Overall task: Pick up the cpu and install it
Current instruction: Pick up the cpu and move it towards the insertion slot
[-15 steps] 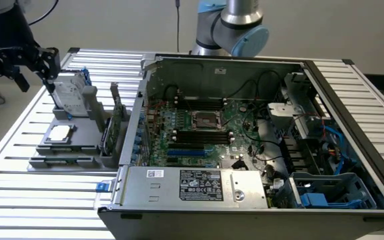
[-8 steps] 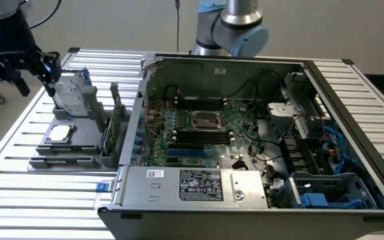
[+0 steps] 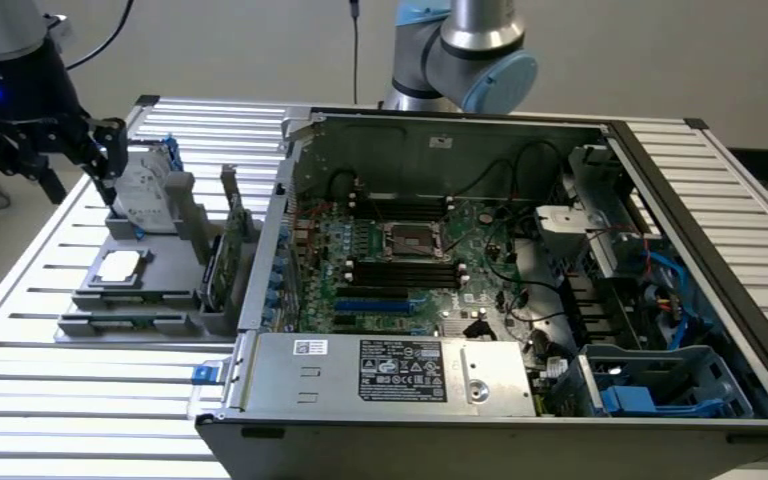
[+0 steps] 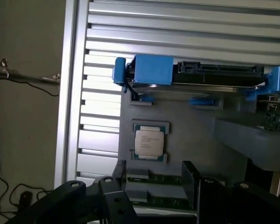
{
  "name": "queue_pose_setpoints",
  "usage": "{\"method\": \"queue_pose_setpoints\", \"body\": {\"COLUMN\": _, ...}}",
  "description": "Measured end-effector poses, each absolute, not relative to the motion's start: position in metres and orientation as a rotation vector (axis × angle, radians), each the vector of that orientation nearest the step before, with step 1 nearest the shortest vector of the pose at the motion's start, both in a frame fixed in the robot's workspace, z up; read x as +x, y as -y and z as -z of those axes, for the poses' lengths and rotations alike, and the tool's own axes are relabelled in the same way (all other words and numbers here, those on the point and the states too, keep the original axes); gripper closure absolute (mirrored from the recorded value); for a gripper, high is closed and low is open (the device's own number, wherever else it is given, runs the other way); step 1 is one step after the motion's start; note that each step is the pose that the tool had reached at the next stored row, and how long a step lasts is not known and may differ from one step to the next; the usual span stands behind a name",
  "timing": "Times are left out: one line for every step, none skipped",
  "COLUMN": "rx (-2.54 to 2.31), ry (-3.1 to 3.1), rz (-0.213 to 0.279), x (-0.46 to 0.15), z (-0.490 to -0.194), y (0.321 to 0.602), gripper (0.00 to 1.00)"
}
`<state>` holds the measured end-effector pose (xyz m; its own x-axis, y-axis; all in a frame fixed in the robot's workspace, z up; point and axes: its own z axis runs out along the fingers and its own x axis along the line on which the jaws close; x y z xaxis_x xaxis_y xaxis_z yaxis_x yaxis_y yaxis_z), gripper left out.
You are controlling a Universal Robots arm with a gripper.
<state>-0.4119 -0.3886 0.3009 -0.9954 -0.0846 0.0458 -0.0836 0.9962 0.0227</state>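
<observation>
The cpu (image 3: 120,265) (image 4: 149,141) is a small square chip with a pale metal top, lying flat in a recess of the grey holder (image 3: 91,297) on the slatted table at the exterior view's left. My gripper (image 3: 80,175) (image 4: 154,184) hangs in the air above the holder, well clear of the chip, open with nothing between its dark fingers (image 4: 117,173). Inside the open computer case, the green board's metal-framed socket (image 3: 408,238) sits near the middle.
A silver hard drive in a blue-edged frame (image 4: 214,77) (image 3: 144,195) stands upright in the grey fixture just beyond the chip. A circuit card (image 3: 235,245) stands on edge beside the case wall. Cables, a power supply (image 3: 384,372) and blue drive bays (image 3: 664,385) crowd the case.
</observation>
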Motion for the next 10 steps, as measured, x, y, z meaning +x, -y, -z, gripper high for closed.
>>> {"method": "queue_pose_setpoints", "body": {"rx": 0.132, "ry": 3.092, "rz": 0.032, "x": -0.412, "z": -0.299, "y": 0.389, "gripper": 0.40}}
{"method": "queue_pose_setpoints", "body": {"rx": 0.133, "ry": 3.092, "rz": 0.032, "x": -0.412, "z": -0.297, "y": 0.389, "gripper": 0.40}}
{"method": "queue_pose_setpoints", "body": {"rx": 0.133, "ry": 3.092, "rz": 0.032, "x": -0.412, "z": -0.295, "y": 0.389, "gripper": 0.40}}
{"method": "queue_pose_setpoints", "body": {"rx": 0.134, "ry": 3.092, "rz": 0.032, "x": -0.412, "z": -0.294, "y": 0.389, "gripper": 0.40}}
{"method": "queue_pose_setpoints", "body": {"rx": 0.135, "ry": 3.092, "rz": 0.031, "x": -0.412, "z": -0.292, "y": 0.389, "gripper": 0.40}}
{"method": "queue_pose_setpoints", "body": {"rx": 0.135, "ry": 3.092, "rz": 0.031, "x": -0.412, "z": -0.290, "y": 0.389, "gripper": 0.40}}
{"method": "queue_pose_setpoints", "body": {"rx": 0.136, "ry": 3.092, "rz": 0.031, "x": -0.412, "z": -0.288, "y": 0.389, "gripper": 0.40}}
{"method": "queue_pose_setpoints", "body": {"rx": 0.136, "ry": 3.092, "rz": 0.031, "x": -0.412, "z": -0.286, "y": 0.389, "gripper": 0.40}}
{"method": "queue_pose_setpoints", "body": {"rx": 0.136, "ry": 3.092, "rz": 0.031, "x": -0.412, "z": -0.284, "y": 0.389, "gripper": 0.40}}
{"method": "queue_pose_setpoints", "body": {"rx": 0.136, "ry": 3.092, "rz": 0.031, "x": -0.412, "z": -0.283, "y": 0.389, "gripper": 0.40}}
